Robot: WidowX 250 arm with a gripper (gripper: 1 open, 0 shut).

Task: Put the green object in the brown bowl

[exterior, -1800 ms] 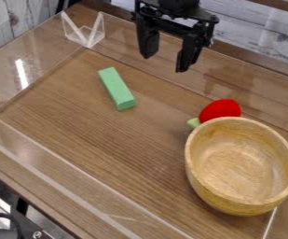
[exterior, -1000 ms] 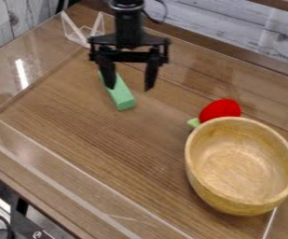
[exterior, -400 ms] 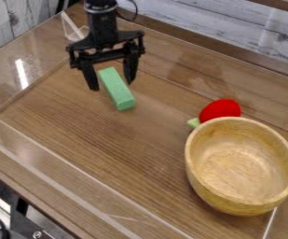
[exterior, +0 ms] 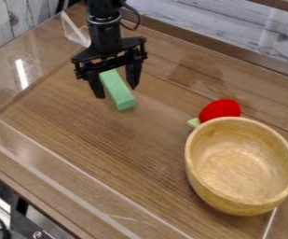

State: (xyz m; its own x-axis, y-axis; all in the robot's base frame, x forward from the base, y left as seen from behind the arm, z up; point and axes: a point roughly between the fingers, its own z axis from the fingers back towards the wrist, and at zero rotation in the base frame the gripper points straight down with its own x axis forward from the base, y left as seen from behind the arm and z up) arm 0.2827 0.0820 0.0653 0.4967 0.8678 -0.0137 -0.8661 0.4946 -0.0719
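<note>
The green object (exterior: 120, 92), a light-green narrow block, lies flat on the wooden table left of centre. My gripper (exterior: 114, 82) hangs over its far end, open, with one black finger (exterior: 94, 87) to the block's left and the other to its right. The fingers straddle the block; whether they touch it I cannot tell. The brown bowl (exterior: 244, 199), a big round wooden bowl with a thick rim, stands empty at the front right, well away from the gripper.
A red round fruit toy (exterior: 218, 111) with a small green stem sits just behind the bowl. Clear plastic walls (exterior: 59, 173) fence the table on the left, front and right. A clear plastic bracket (exterior: 79, 33) stands at the back left.
The gripper has travelled from the back centre leftward and down, turned, and come over the green block's far end. In the last half second it dropped slightly lower. The block has not moved.
</note>
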